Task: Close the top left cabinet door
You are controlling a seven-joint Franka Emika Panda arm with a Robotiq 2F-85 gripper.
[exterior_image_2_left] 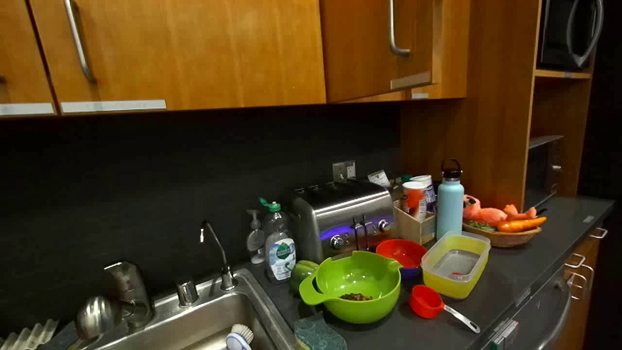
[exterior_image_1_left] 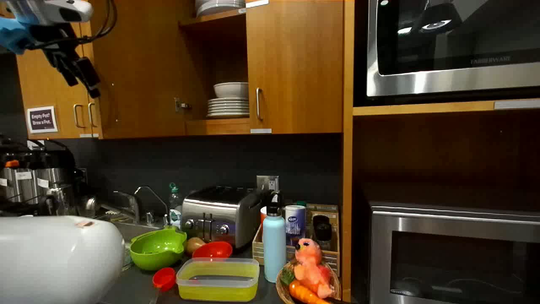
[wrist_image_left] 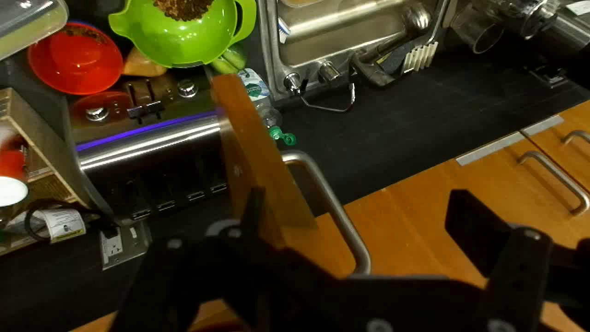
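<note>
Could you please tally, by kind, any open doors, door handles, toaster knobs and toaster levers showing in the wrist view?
Open door: 1
Door handles: 3
Toaster knobs: 2
Toaster levers: 2
Total: 8

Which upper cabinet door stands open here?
The top left cabinet door, standing out from its hinge with white dishes exposed. In an exterior view, the door right of them and the paired-handle doors farther left are closed.
</note>
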